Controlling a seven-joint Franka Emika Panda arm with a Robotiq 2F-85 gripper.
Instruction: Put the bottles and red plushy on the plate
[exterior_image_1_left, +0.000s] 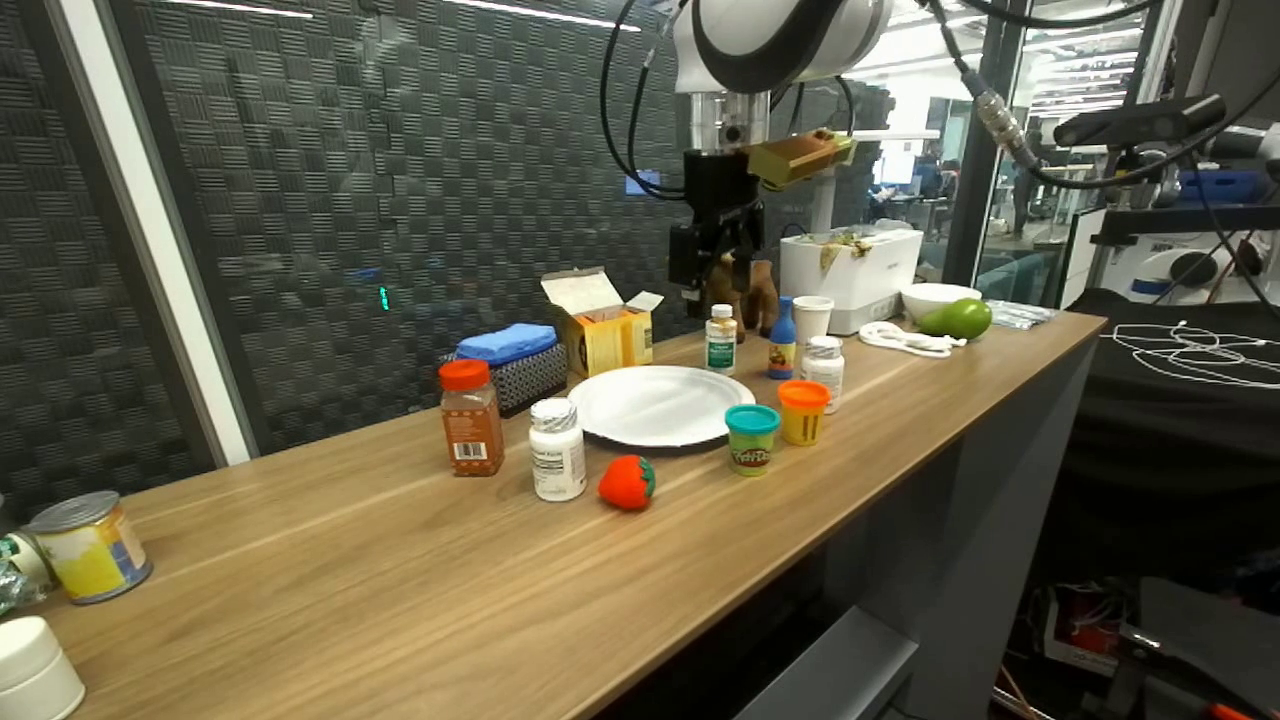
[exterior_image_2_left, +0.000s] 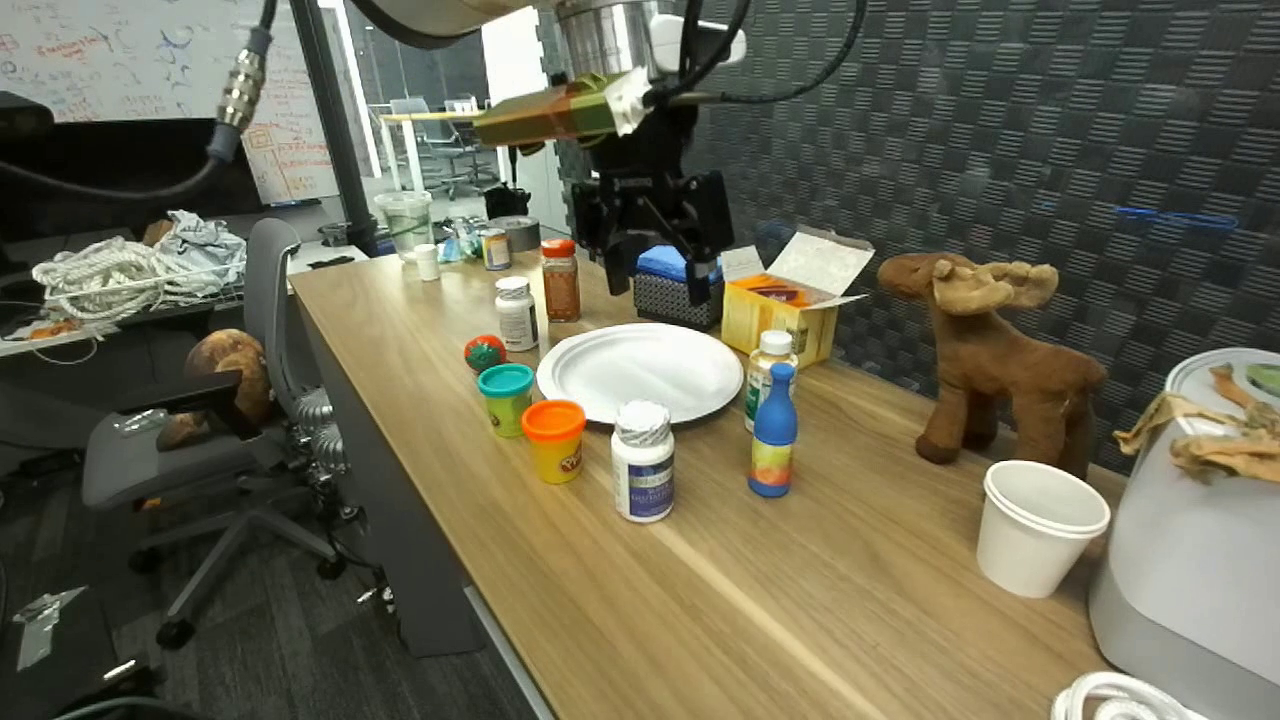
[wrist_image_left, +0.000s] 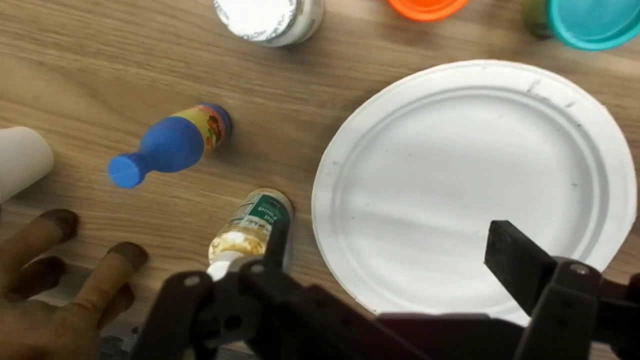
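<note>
Red, rounded and green-leafed, the plushy lies near the white plate, the gripper hanging with jaws apart.

Even, bright indoor light on wooden counter — white streaks glare across dark wall in exterior view. Glass panes behind glow pale; space under counter very dark. In wrist view, white bottle cap burns out, faint soft shadows edge plate — gripper near-black, lower parts blurred.
</note>
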